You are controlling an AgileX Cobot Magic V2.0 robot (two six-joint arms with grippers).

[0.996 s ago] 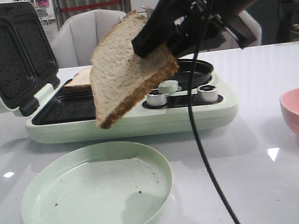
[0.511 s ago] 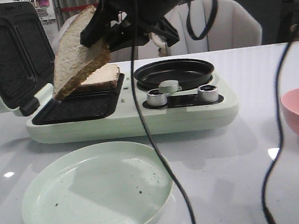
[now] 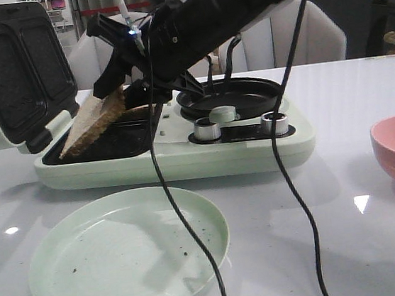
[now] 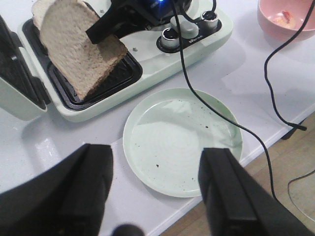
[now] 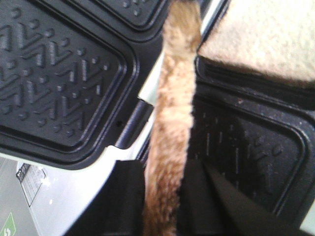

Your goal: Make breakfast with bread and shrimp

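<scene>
My right gripper (image 3: 115, 86) is starting to open around one bread slice (image 3: 91, 124) and holds it tilted, crust edge down. The slice's lower corner touches the near grill plate (image 4: 120, 73) of the open sandwich maker (image 3: 170, 158). In the right wrist view the slice (image 5: 170, 123) stands edge-on between the gripper's (image 5: 165, 196) two black fingers. A second bread slice (image 5: 266, 39) lies flat in the compartment behind. Small pink-orange shrimp pieces (image 4: 284, 16) lie in the pink bowl (image 4: 275, 35). My left gripper (image 4: 155, 162) hangs open over the table's near edge, holding nothing.
A pale green plate (image 3: 127, 252) with crumbs sits in front of the sandwich maker. The maker's lid (image 3: 10, 69) stands open at the left, and a round black pan (image 3: 234, 97) and knobs (image 3: 274, 123) are on its right half. Black cables (image 3: 185, 228) hang over the plate.
My right gripper has carried the bread slice leftward and down, from in front of the knobs to the maker's left compartment, where its corner now rests on the grill plate.
</scene>
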